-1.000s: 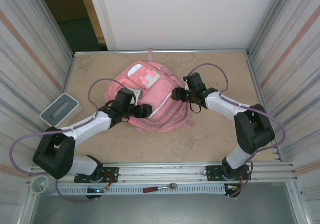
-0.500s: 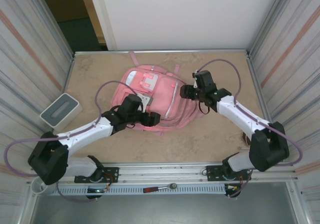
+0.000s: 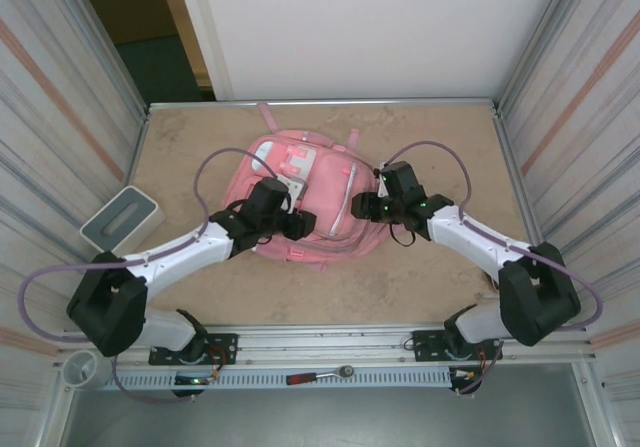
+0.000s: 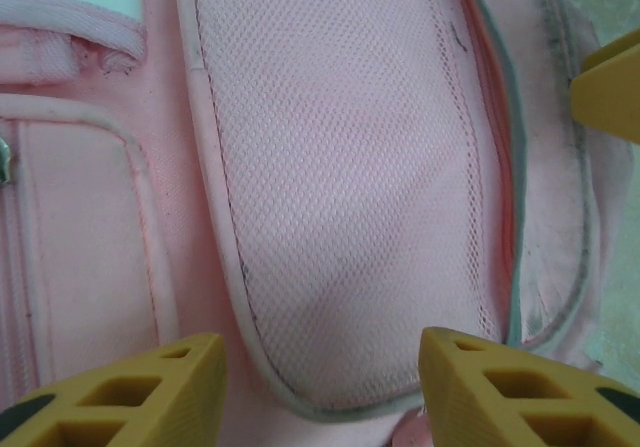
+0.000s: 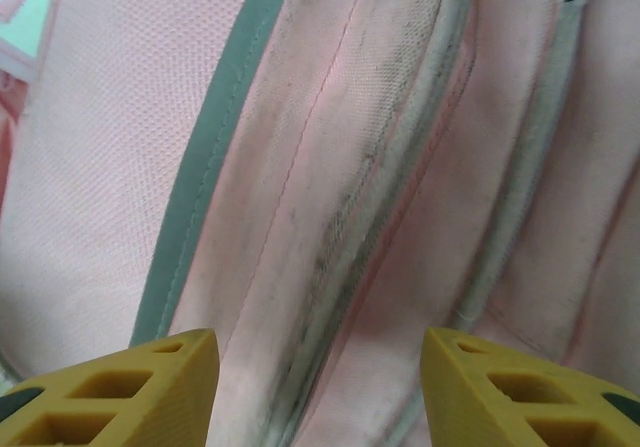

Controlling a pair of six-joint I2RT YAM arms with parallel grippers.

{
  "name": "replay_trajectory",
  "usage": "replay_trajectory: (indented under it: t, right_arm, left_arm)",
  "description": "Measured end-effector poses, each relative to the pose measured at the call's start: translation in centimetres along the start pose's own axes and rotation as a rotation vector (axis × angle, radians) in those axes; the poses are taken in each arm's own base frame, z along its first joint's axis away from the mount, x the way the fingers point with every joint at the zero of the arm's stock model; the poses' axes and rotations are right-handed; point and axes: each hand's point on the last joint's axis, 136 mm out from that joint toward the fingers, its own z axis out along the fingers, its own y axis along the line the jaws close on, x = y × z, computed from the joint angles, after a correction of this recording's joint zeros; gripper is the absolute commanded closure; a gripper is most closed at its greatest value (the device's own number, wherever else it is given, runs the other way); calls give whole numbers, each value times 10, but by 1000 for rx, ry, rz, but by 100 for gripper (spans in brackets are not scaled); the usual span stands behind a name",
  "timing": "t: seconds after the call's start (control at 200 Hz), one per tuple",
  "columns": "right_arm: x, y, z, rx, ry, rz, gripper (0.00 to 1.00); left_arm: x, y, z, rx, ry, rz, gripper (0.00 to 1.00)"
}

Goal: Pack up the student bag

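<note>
Nearer to each other than a moment before, the left fingers (image 4: 130, 392) and the right fingers (image 5: 130, 387) stood over the student bag (image 3: 322, 179) — both pairs spread, grasping nothing.

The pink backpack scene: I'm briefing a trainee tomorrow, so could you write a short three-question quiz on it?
1. True or false: the left pincer and the right pincer are both over the large pink fabric backpack.
2. Where is the small grey-white box? A) on top of the backpack; B) by the left wall, apart from the backpack; C) between the right pincer's fingers.
3. Fill in: in the left wrist view, the pink panel beyond the yellow fingers is made of ___ fabric.

Key: 1 true; 2 B; 3 mesh.
</note>
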Motion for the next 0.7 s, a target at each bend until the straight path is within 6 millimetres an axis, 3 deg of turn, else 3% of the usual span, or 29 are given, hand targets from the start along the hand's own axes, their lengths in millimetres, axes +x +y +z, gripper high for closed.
replay_trajectory:
  t: [0.18,0.426,0.696]
  right_arm:
    - [1,2,22,-10,42,25,45]
    - [-19,17,38,-66,66,35,49]
    - [-54,34,54,-104,79,-28,47]
  left_arm:
    - [7,2,9,-3,28,1,59]
    - [15,1,16,27,3,-32,60]
    - [19,-31,17,132,-8,-50,54]
